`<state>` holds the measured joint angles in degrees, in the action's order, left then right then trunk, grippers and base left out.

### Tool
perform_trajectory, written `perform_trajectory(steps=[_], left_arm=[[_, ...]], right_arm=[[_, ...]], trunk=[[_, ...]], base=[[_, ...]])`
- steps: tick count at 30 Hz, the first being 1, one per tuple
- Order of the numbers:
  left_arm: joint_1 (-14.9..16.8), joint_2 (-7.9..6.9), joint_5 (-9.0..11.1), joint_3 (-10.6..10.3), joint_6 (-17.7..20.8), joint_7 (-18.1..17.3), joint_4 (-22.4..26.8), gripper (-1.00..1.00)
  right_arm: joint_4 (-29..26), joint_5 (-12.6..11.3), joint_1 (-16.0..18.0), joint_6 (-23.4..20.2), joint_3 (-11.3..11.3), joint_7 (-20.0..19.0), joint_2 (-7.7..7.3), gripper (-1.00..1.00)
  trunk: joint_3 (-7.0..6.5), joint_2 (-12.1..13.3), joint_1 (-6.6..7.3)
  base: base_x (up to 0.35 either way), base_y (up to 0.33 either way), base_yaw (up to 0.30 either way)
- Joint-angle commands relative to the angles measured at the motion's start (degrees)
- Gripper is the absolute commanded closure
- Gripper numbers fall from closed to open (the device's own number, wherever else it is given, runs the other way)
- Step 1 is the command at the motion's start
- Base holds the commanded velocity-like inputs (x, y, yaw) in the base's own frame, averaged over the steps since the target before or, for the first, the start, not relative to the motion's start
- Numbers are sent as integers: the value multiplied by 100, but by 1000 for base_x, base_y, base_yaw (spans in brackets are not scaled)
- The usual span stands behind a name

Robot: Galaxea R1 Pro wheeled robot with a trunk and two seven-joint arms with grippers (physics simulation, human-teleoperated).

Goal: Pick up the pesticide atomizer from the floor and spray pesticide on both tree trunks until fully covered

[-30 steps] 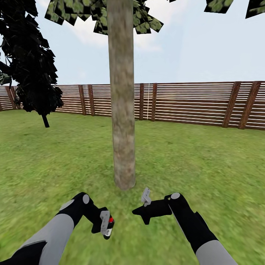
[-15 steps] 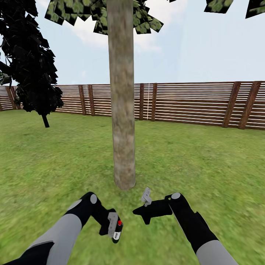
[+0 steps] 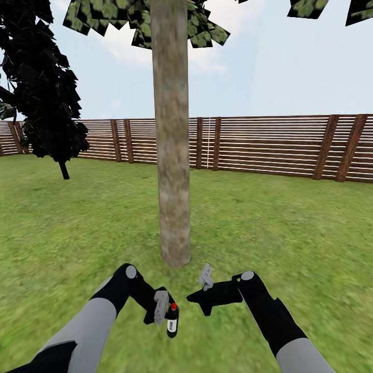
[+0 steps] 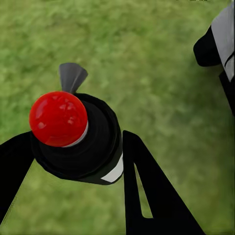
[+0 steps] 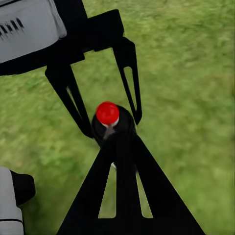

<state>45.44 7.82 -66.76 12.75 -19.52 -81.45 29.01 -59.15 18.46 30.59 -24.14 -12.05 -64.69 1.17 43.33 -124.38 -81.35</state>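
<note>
Both arms reach low over the lawn (image 3: 290, 233) in front of the tree trunk (image 3: 172, 155).

The left arm bends inward, its left gripper (image 3: 165, 310) clamped on the pesticide atomizer (image 3: 172, 321), which stands upright with its red cap (image 4: 58, 118) on top, near the trunk's foot. The right gripper (image 3: 203, 292) hangs just beside the bottle; its fingers are closed. A slatted wooden fence (image 3: 269, 145) runs behind the trunk.

No readable writing anywhere; the white label on the spray bottle (image 3: 172, 323) shows no legible words.
</note>
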Motion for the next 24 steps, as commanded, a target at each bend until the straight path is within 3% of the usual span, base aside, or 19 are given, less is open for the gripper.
perform_trajectory(steps=[1,15,24], left_arm=[[0,13,-2,0,0,-72,52,100],[-1,195,4,0,9,-144,106,100],[0,211,9,0,11,-139,137,100]], right_arm=[[0,0,0,1,0,0,-1,100],[0,0,0,4,1,0,-3,100],[0,0,0,3,1,0,-3,100]], trunk=[[0,0,0],[0,0,0],[0,0,0]], base=[[0,0,0],[0,0,0],[0,0,0]])
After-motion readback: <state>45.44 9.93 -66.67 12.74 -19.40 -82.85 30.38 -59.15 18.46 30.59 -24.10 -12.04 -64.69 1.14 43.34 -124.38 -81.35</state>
